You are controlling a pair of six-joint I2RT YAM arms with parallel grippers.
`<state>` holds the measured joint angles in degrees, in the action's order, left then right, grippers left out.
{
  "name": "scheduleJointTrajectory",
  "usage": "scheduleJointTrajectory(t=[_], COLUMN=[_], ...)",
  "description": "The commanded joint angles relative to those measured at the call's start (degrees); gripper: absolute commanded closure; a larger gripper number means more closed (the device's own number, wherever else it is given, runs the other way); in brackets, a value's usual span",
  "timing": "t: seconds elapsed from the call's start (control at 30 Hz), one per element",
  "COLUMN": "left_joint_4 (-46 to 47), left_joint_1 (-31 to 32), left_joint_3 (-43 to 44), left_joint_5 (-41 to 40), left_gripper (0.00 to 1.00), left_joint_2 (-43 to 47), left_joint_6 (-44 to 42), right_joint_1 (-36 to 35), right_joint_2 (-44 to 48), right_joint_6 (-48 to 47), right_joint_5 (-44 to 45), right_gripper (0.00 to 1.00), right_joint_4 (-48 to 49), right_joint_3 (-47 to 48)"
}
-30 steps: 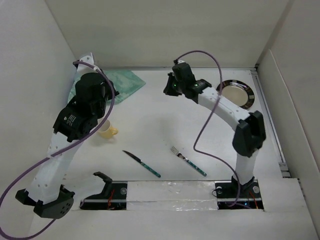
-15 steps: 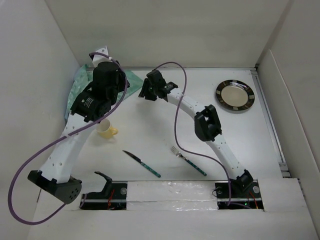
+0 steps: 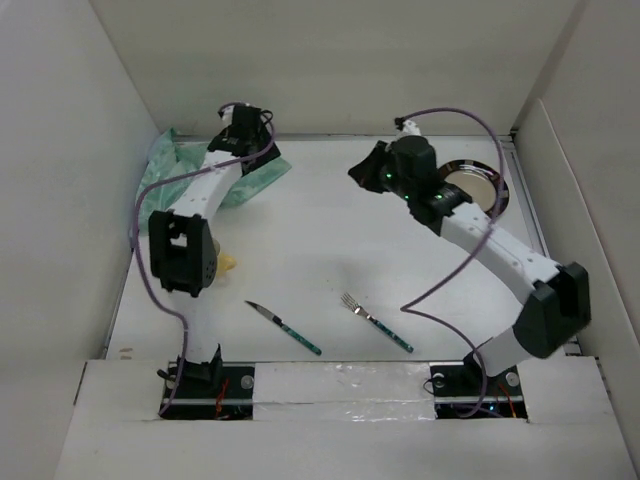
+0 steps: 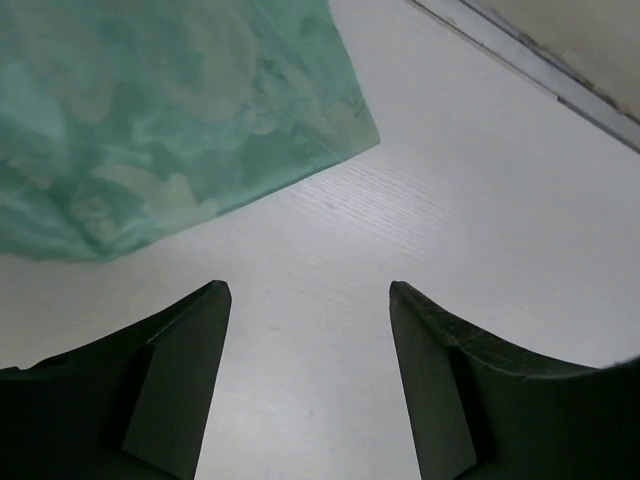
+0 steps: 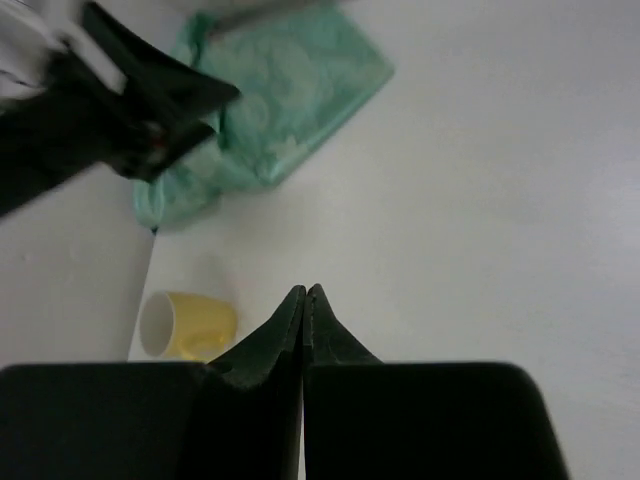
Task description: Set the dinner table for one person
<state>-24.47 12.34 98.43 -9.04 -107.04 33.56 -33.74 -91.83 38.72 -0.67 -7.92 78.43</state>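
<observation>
The dinner table (image 3: 330,250) is a white tabletop between white walls. My left gripper (image 3: 262,150) hovers at the far left, above the right corner of the mint-green cloth (image 3: 215,175). In the left wrist view the left gripper (image 4: 310,290) is open with only bare table between its fingers, and the cloth (image 4: 150,120) lies just ahead. My right gripper (image 3: 357,172) hangs over the far middle, left of the dark-rimmed plate (image 3: 478,190). The right gripper (image 5: 303,291) is shut and holds nothing.
A yellow cup (image 3: 226,263) stands upright, partly behind the left arm; the right wrist view shows this cup (image 5: 190,325) too. A knife (image 3: 285,328) and a fork (image 3: 375,321) lie near the front edge. White walls close in on the sides.
The left arm has stretched out toward the far wall and its gripper has opened. The right arm has swung back to the right toward the plate, its gripper opening briefly and shutting again.
</observation>
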Motion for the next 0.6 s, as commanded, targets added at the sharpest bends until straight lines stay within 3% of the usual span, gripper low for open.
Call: scheduleJointTrajectory(t=[0.0,0.2,0.43,0.57], left_joint_4=[-2.2,-8.3,-5.5,0.2], left_joint_1=[2.9,5.6,8.5,9.0], left_joint_3=[10.6,27.1,29.4,26.2], left_joint_5=[0.6,-4.9,-11.1,-15.2], left_gripper=[0.39,0.36,0.33,0.32], left_joint_2=[-7.4,-23.2,-29.6,-28.3], left_joint_6=[0.7,-4.0,-9.3,-11.3], right_joint_1=[1.6,2.7,3.2,2.6], right_joint_2=[6.6,16.4,20.6,22.0], right_joint_6=[-4.5,-8.5,-8.7,-9.8], right_joint_5=[-1.4,-3.4,-8.4,-9.5], right_gripper=[0.98,0.86,0.81,0.8], right_joint_4=[2.1,-2.6,-5.0,-7.4], right_joint_3=[-4.0,-7.4,-11.4,-13.0])
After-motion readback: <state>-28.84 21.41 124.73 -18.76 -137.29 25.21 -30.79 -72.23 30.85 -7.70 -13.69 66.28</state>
